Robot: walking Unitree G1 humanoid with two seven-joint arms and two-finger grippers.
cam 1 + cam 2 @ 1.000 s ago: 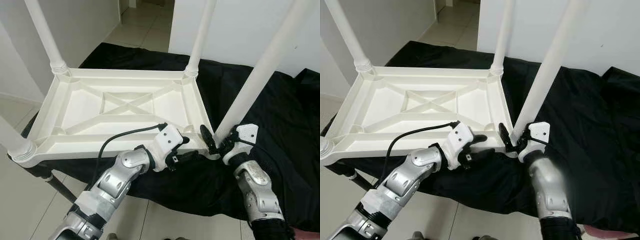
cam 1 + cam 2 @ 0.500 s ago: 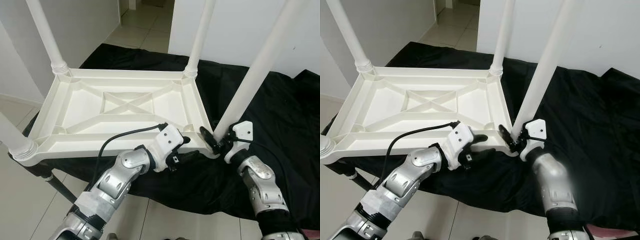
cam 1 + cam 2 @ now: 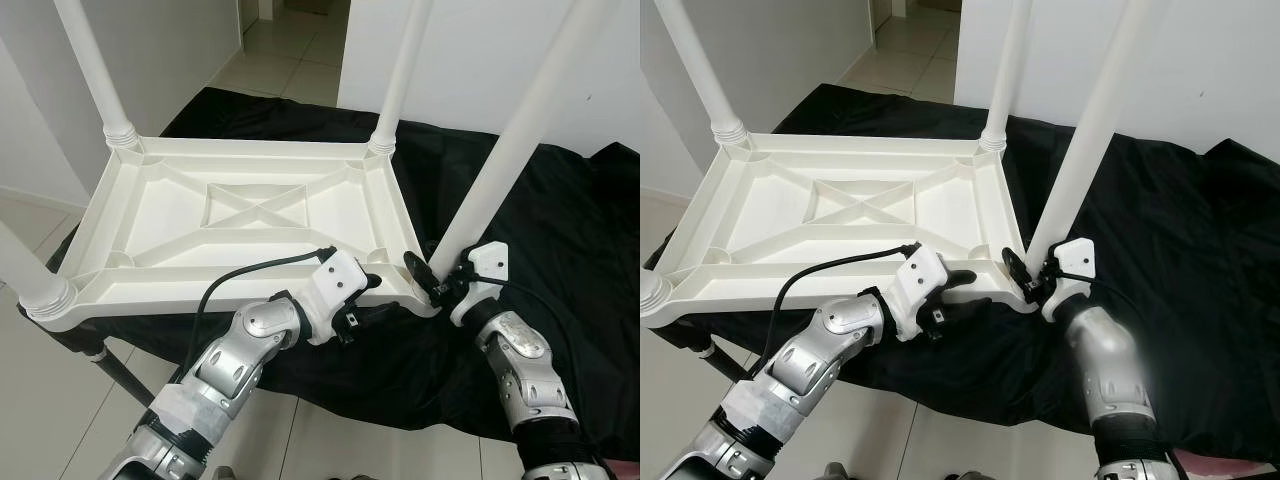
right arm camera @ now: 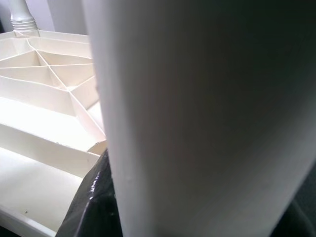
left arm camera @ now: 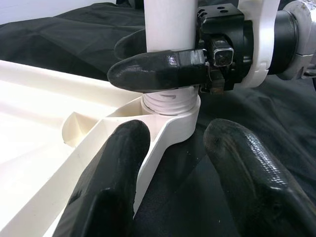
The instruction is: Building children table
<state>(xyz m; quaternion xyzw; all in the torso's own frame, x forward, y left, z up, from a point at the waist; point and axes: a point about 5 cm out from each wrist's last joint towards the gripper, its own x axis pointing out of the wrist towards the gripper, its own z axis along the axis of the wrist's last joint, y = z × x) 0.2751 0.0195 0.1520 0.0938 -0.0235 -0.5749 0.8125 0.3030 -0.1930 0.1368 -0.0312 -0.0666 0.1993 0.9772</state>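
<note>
Four legs up on inverted top point(image 3: 250, 215); R gripper point(image 3: 437, 284) clamped on near-right leg point(image 3: 500, 170) just above socket, L gripper point(image 3: 372, 298) open astride adjacent rim; plastic likely light, stiff, slick—grip low.

No readable text, labels, brands, numbers or signs on the white plastic, the black cloth or the arms.

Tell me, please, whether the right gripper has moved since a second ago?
Yes: the right gripper has rolled around the leg, its white housing shifting slightly toward the tabletop.
</note>
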